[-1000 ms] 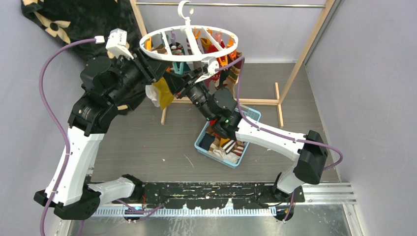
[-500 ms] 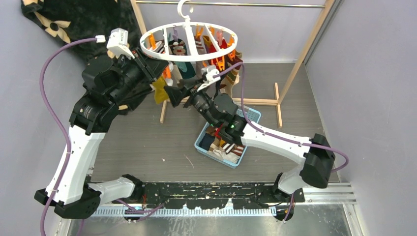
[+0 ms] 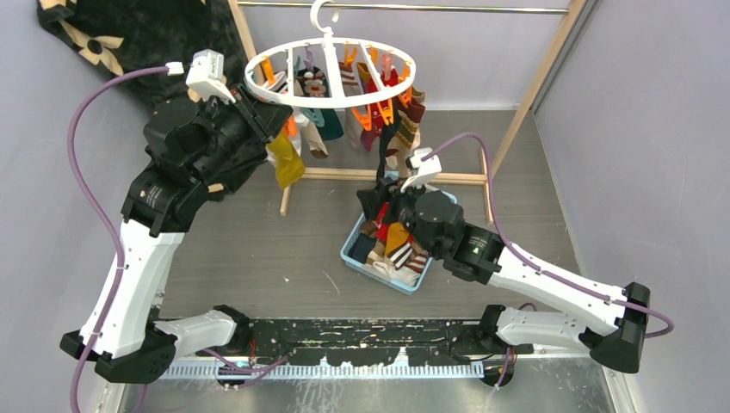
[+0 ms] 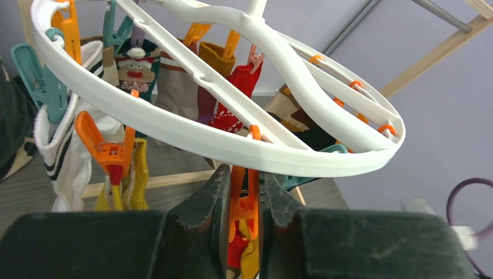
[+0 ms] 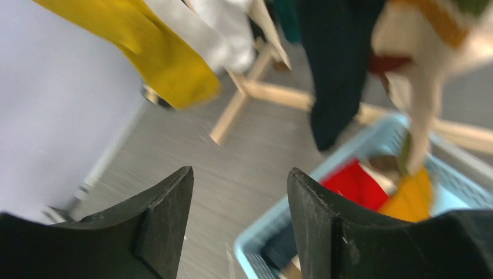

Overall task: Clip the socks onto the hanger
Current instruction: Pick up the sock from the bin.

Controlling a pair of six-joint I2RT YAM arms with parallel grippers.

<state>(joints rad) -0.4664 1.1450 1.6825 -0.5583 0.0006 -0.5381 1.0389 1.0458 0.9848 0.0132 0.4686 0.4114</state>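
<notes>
1. The left gripper (image 4: 244, 177) is shut tight on an orange clip (image 4: 243, 203). Its fingers (image 4: 203, 197) press the clip from both sides.
2. That clip dangles from the near rim of the hanger (image 4: 174, 125), whose white ring sits directly above the left gripper.
3. Red and mustard fabric shows just under the clip, between the fingers. I cannot tell whether the clip bites it.
4. A white striped sock (image 4: 64, 151) hangs from the ring off to the side of the left gripper. In the top view a mustard sock (image 3: 286, 163) hangs just below that gripper.
5. The right gripper (image 5: 239, 174) stands wide open with nothing between its fingers.
6. It is low and well apart from the hanger, near the edge of the light blue basket (image 5: 349, 150).
7. Loose socks (image 3: 396, 245) lie in the basket, below and ahead of the right gripper; red and yellow ones show.
8. A black sock (image 5: 337, 70) hangs from the hanger, above and ahead of the right gripper.
9. The wooden rack (image 3: 456, 179) stands beyond both grippers.
</notes>
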